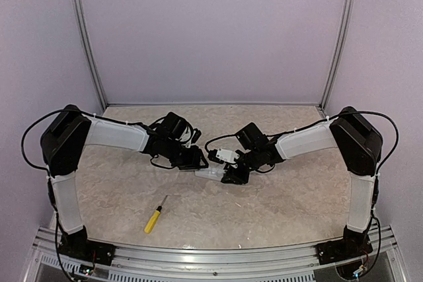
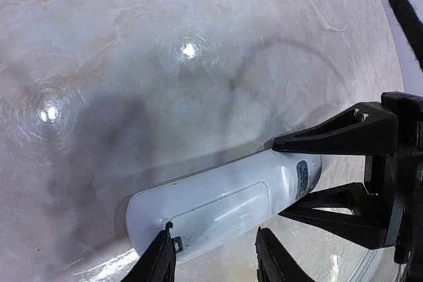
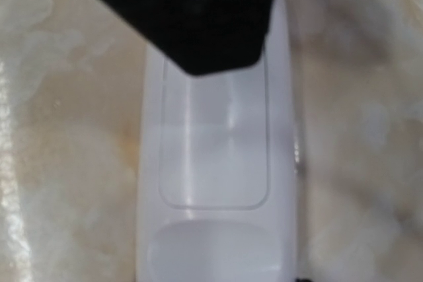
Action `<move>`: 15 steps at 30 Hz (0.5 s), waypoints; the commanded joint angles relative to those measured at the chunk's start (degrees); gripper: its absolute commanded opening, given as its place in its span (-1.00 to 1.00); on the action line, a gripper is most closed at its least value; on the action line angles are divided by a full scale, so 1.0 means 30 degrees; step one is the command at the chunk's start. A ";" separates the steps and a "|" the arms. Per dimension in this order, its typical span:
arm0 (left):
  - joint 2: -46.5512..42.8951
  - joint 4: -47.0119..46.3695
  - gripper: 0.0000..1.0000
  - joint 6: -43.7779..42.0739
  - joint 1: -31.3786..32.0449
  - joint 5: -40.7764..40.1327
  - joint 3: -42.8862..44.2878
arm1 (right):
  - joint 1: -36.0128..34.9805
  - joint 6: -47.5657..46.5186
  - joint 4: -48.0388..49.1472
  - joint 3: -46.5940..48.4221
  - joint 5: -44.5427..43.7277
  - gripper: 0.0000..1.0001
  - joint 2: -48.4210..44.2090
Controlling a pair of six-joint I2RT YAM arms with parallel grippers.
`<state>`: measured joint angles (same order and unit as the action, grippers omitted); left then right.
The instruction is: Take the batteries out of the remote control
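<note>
Remote control [image 1: 210,174] at mid-bench [image 1: 277,209], lying back face up, battery cover [image 2: 221,212] seated flush in its recess. Clamped at the end bearing a small label between the jaws of the right gripper [image 2: 281,177], closed onto its two sides. Left gripper [image 2: 215,259] part open at the opposite rounded end, holding nothing, one fingertip [image 2: 164,246] touching the back just beside the cover's edge, the other standing apart. Yellow-handled screwdriver [image 1: 155,216] well apart, nearer the left arm's base.
</note>
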<state>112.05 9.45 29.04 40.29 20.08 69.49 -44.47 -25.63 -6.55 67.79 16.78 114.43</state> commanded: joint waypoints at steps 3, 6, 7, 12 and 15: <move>0.0395 0.0686 -0.19 0.0050 0.0125 -0.0537 -0.0079 | -0.0368 -0.0012 0.0087 0.0374 -0.0080 -0.63 0.0251; 0.0443 0.0712 -0.19 0.0139 0.0046 -0.0616 -0.0108 | -0.0395 -0.0012 0.0050 0.0361 -0.0109 -0.63 0.0213; 0.0458 0.0730 -0.19 0.0088 0.0071 -0.0659 -0.0082 | -0.0406 -0.0012 0.0070 0.0367 -0.0098 -0.63 0.0207; 0.0697 0.1408 -0.19 -0.0153 0.0289 -0.0935 0.0284 | -0.0423 -0.0012 0.0061 0.0458 -0.0184 -0.63 0.0257; 0.0707 0.1763 -0.19 -0.0165 0.0393 -0.1201 0.0409 | -0.0460 -0.0012 0.0064 0.0487 -0.0244 -0.63 0.0320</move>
<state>112.05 10.52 29.23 40.62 18.59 69.87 -44.53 -25.63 -6.61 67.88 16.58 114.43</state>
